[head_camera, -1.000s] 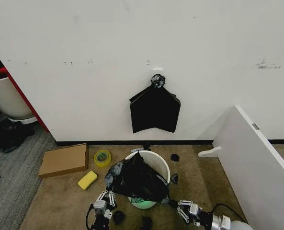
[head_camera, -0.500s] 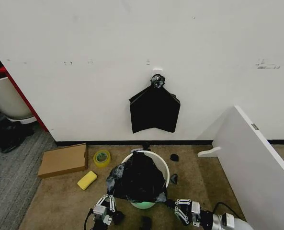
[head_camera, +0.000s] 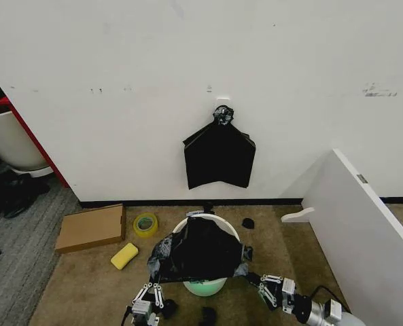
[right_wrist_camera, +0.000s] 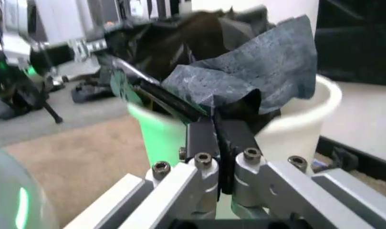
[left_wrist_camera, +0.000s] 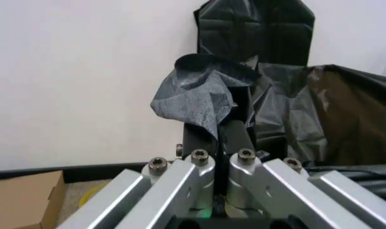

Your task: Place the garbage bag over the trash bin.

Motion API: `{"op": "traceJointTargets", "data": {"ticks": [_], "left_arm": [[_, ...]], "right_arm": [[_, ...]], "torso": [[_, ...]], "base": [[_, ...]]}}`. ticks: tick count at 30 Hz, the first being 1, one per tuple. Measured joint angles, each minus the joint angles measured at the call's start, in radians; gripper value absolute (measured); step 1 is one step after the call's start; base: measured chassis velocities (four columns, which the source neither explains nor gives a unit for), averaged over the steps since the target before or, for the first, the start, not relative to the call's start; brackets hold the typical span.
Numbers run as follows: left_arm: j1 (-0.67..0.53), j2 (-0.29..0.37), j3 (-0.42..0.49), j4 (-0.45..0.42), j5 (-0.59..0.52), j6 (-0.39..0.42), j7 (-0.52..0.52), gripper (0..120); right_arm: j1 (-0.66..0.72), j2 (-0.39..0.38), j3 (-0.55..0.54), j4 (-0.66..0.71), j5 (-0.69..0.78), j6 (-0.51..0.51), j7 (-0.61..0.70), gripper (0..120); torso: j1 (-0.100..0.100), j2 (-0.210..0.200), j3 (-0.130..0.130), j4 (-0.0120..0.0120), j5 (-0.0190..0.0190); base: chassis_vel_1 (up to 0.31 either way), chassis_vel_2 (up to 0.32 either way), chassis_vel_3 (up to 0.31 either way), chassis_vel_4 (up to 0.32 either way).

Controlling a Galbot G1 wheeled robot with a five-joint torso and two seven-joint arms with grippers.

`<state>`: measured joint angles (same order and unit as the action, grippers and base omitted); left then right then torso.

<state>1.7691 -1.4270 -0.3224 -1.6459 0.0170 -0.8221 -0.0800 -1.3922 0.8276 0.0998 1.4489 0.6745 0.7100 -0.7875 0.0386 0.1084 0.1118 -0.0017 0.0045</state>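
The glossy black garbage bag (head_camera: 198, 252) is stretched across the mouth of the white trash bin (head_camera: 223, 224), whose pale green base shows below the plastic. My left gripper (head_camera: 151, 284) is at the bag's left corner and shut on its edge; the left wrist view shows a crumpled fold of the bag (left_wrist_camera: 202, 98) pinched between the fingers (left_wrist_camera: 226, 131). My right gripper (head_camera: 254, 277) is shut on the bag's right corner, beside the bin's white wall (right_wrist_camera: 297, 126), and the pinched fold (right_wrist_camera: 256, 67) stands up above its fingers.
A folded black bag bundle (head_camera: 219, 157) hangs on the wall behind the bin. A cardboard box (head_camera: 91, 227), a tape roll (head_camera: 145, 223) and a yellow sponge (head_camera: 124, 255) lie on the carpet to the left. A white panel (head_camera: 364, 231) stands to the right. Black scraps (head_camera: 247, 223) lie near the bin.
My right gripper has moved right and my left gripper slightly back toward me. The bag has been pulled wider and flatter across the bin's mouth.
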Motion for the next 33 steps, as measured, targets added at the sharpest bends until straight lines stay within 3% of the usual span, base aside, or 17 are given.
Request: {"op": "traceJointTargets", "data": {"ticks": [6, 8, 12, 17, 18, 19, 20, 22, 23, 25, 33], "left_arm": [[0.002, 0.008, 0.003, 0.000, 0.036, 0.014, -0.005, 0], [0.003, 0.015, 0.004, -0.001, 0.043, 0.019, -0.007, 0], [0.005, 0.042, -0.003, -0.001, 0.035, 0.023, -0.004, 0], [0.008, 0.111, -0.023, -0.015, -0.096, 0.039, 0.099, 0], [0.012, 0.126, -0.027, -0.033, -0.145, 0.049, 0.159, 0], [0.012, 0.140, -0.033, -0.051, -0.183, 0.058, 0.207, 0], [0.012, 0.140, -0.033, -0.051, -0.183, 0.058, 0.207, 0], [0.009, 0.168, -0.057, -0.079, -0.243, 0.076, 0.333, 0], [-0.002, 0.179, -0.071, -0.082, -0.262, 0.082, 0.389, 0], [-0.016, 0.193, -0.087, -0.078, -0.279, 0.101, 0.455, 0], [-0.063, 0.193, -0.091, 0.000, -0.265, 0.128, 0.480, 0]], "right_arm": [[0.003, 0.028, 0.000, -0.037, -0.071, 0.020, -0.038, 0], [0.004, 0.038, 0.000, -0.039, -0.091, 0.025, -0.045, 0], [0.000, 0.044, -0.004, -0.019, -0.100, 0.025, -0.045, 0], [-0.010, 0.046, -0.006, 0.016, -0.118, 0.022, -0.038, 0], [-0.013, 0.048, -0.006, 0.021, -0.121, 0.022, -0.036, 0], [-0.015, 0.049, -0.005, 0.023, -0.123, 0.022, -0.035, 0], [-0.015, 0.049, -0.005, 0.023, -0.123, 0.022, -0.035, 0], [-0.018, 0.054, -0.005, 0.022, -0.130, 0.022, -0.033, 0], [-0.017, 0.056, -0.005, 0.019, -0.131, 0.023, -0.033, 0], [-0.017, 0.058, -0.004, 0.009, -0.133, 0.025, -0.033, 0], [-0.003, 0.063, -0.003, -0.016, -0.146, 0.028, -0.035, 0]], "torso": [[0.000, 0.000, 0.000, -0.0009, -0.0013], [0.000, 0.000, 0.000, -0.0009, -0.0032], [0.000, 0.000, 0.000, -0.0004, -0.0035], [0.000, -0.002, 0.000, 0.0003, -0.0044], [0.000, -0.002, 0.001, 0.0012, -0.0090], [0.000, -0.002, 0.001, 0.0012, -0.0104], [0.000, -0.002, 0.001, 0.0012, -0.0104], [0.000, -0.002, 0.001, 0.0016, -0.0051], [0.000, -0.002, 0.000, -0.0008, -0.0034], [0.000, -0.002, 0.000, -0.0005, -0.0041], [0.000, -0.001, 0.000, -0.0002, -0.0025]], "base": [[0.000, 0.000, 0.000, 0.000], [0.000, 0.000, 0.000, 0.000], [0.000, 0.000, 0.000, 0.000], [0.000, 0.000, 0.000, 0.000], [0.000, 0.000, 0.000, 0.000], [0.000, 0.000, 0.000, 0.000], [0.000, 0.000, 0.000, 0.000], [0.000, 0.000, 0.000, 0.000], [0.000, 0.000, 0.000, 0.000], [0.000, 0.000, 0.000, 0.000], [0.000, 0.000, 0.000, 0.000]]}}
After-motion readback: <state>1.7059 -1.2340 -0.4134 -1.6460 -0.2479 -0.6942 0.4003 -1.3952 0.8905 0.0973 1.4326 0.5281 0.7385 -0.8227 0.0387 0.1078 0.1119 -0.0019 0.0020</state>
